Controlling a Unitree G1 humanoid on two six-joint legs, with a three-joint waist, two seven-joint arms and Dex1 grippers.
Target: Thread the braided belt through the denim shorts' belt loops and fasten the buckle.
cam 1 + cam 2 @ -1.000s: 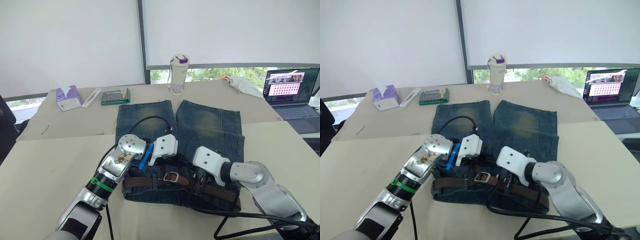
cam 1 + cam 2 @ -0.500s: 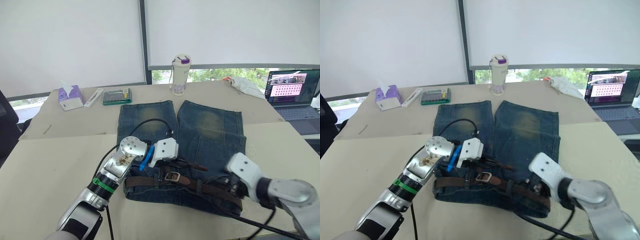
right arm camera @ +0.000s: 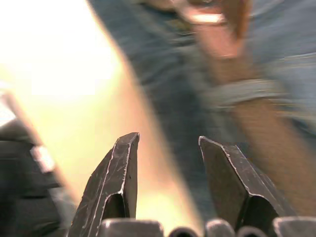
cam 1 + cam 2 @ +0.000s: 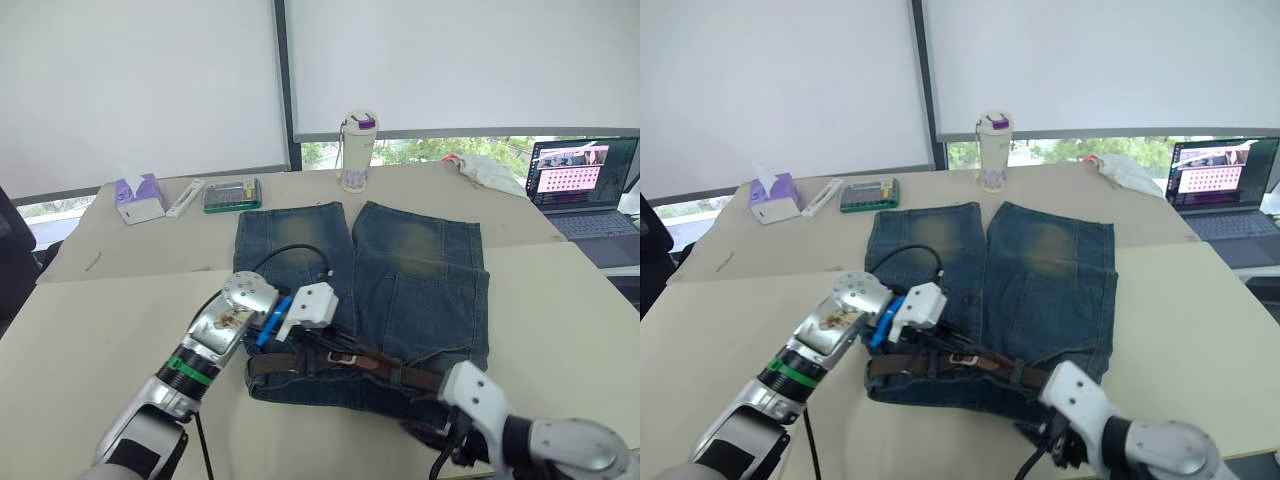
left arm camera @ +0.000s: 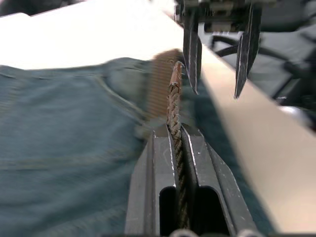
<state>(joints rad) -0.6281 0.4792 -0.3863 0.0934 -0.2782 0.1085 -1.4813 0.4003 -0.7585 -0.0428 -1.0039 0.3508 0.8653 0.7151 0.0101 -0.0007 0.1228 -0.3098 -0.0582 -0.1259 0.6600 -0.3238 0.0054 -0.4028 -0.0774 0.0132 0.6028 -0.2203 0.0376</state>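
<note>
Tissue box (image 4: 137, 196): purple and white, at the far left of the tabletop (image 4: 90, 320), with a white remote-like stick (image 4: 184, 196) and a green case (image 4: 231, 193) just to its right.
Left pincer (image 4: 318, 338): over the left part of the shorts' waistband, fingers pressed together on the belt; the left wrist view has the woven strap running edge-up in the narrow slot between the two fingers (image 5: 160, 163).
Belt (image 4: 372, 364): dark brown braid lying along the waistband, from the left edge of the shorts towards the right, rising a little where the left pincer pinches it.
Buckle (image 4: 346, 357): small silver frame on the strap, just on the near side of the left pincer's tip, about mid-waistband.
Belt loops (image 4: 401, 376): one narrow denim strip crosses the strap right of the buckle; the rest are too small to tell.
Shorts (image 4: 420, 300): blue denim, flat on the tabletop, waistband at the near edge, both legs pointing to the far side with faded tan patches.
Tumbler (image 4: 357, 150): pale with a purple lid, upright beyond the shorts' legs.
Right pincer (image 5: 219, 59): near the right end of the waistband at the tabletop's near edge, fingers spread, nothing between them; the right wrist view has the blurred strap and denim ahead of the fingers.
Laptop (image 4: 580, 190): open, screen lit, at the far right.
</note>
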